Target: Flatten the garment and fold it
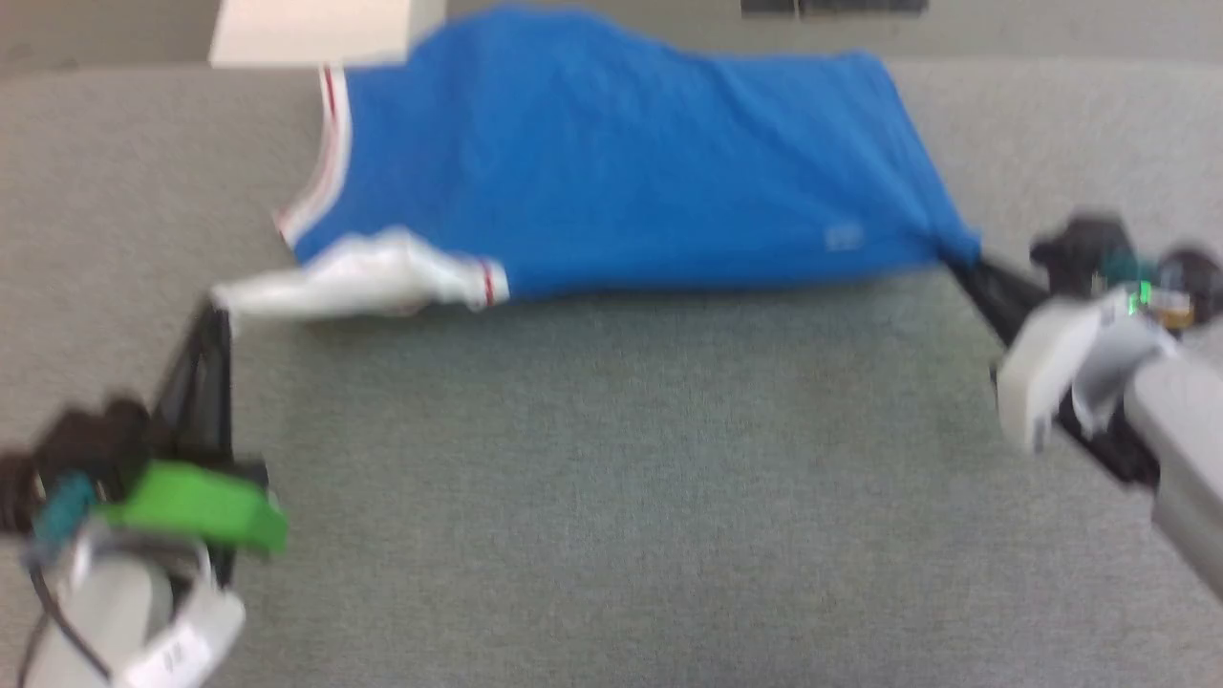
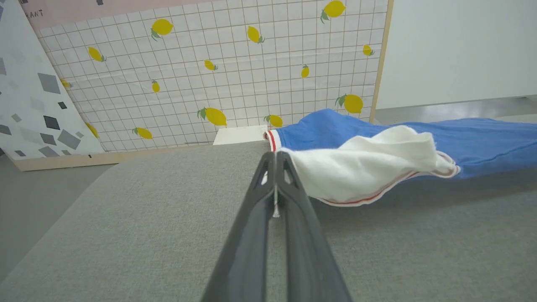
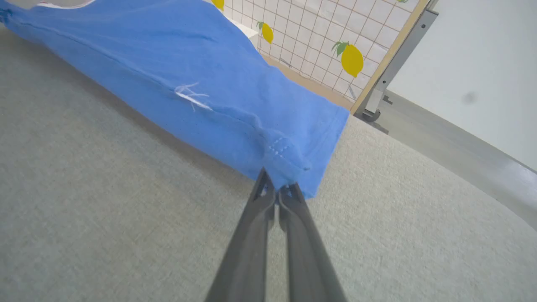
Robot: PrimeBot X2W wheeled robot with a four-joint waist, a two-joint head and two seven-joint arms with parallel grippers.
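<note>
Overhead blurred | garment point(image 1: 621, 162) cut off in wrist views | jaws clamp it

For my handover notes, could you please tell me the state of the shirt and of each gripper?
Shirt, stretched between both grippers, near edge raised off the table.
Left gripper, shut on the white sleeve.
Right gripper, shut on the blue hem corner.
</note>
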